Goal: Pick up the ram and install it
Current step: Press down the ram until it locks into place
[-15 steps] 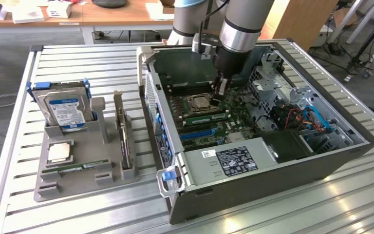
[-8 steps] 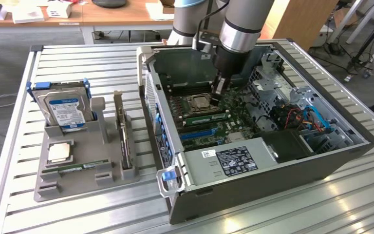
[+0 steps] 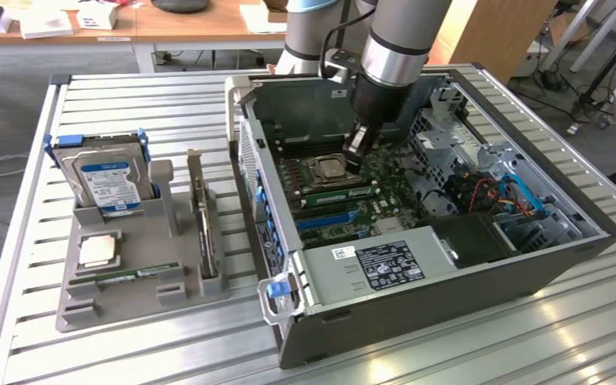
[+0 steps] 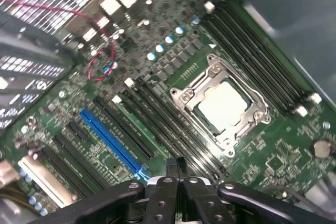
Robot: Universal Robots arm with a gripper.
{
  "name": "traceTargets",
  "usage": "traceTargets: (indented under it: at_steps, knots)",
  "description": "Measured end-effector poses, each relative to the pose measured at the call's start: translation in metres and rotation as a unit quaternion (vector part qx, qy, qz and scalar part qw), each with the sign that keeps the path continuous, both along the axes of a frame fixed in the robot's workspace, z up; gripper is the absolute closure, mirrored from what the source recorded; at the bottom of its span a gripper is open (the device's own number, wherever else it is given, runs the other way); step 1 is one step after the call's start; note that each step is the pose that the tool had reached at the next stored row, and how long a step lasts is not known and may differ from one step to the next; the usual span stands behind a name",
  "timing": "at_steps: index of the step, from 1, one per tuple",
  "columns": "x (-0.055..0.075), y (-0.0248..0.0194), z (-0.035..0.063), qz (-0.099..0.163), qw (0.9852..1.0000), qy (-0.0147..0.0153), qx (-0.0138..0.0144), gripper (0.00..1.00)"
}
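Note:
A long green ram stick (image 3: pixel 128 277) lies flat in the grey tray (image 3: pixel 83 309) on the exterior view's left, far from the arm. My gripper (image 3: pixel 356 150) hangs inside the open computer case (image 3: pixel 500 277), just above the motherboard beside the silver processor socket (image 3: pixel 327 170). In the wrist view its black fingers (image 4: pixel 176 167) are pressed together with nothing between them, over the black memory slots (image 4: pixel 157 121) next to the socket (image 4: pixel 223 103). A green strip (image 3: pixel 346 195) runs along the slots near the socket; I cannot tell whether it is a seated stick.
The tray also holds an upright hard drive (image 3: pixel 105 180), a square silver processor chip (image 3: pixel 99 250) and an upright expansion card (image 3: pixel 203 220). Inside the case are a blue slot (image 4: pixel 110 142), a power supply (image 3: pixel 388 261) and red wires (image 4: pixel 102 64). Case walls enclose the gripper.

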State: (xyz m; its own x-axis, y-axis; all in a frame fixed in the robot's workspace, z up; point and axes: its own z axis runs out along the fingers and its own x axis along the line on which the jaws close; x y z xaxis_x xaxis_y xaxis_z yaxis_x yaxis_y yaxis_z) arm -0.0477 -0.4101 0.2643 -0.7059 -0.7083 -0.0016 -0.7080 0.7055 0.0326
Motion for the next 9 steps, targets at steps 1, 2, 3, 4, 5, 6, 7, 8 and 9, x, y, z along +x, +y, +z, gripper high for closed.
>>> traceTargets:
  at_steps: [1, 2, 3, 4, 5, 6, 7, 8, 9]
  knots:
    - [0.0, 0.0, 0.0, -0.008, 1.0, 0.0, 0.0, 0.89]
    - [0.0, 0.0, -0.0001, -0.017, 0.9999, 0.0, 0.0, 0.89]
    - [0.0, 0.0, -0.0001, -0.026, 0.9997, 0.0, 0.0, 0.89]
    - [0.0, 0.0, -0.0001, -0.034, 0.9994, 0.0, 0.0, 0.89]
    - [0.0, 0.0, -0.0001, -0.043, 0.9991, 0.0, 0.0, 0.89]
    - [0.0, 0.0, -0.0001, -0.051, 0.9987, 0.0, 0.0, 0.89]
    - [0.0, 0.0, -0.0002, -0.06, 0.9982, 0.0, 0.0, 0.89]
    - [0.0, 0.0, -0.0002, -0.069, 0.9976, 0.0, 0.0, 0.89]
    - [0.0, 0.0, -0.0002, -0.078, 0.997, 0.0, 0.0, 0.89]
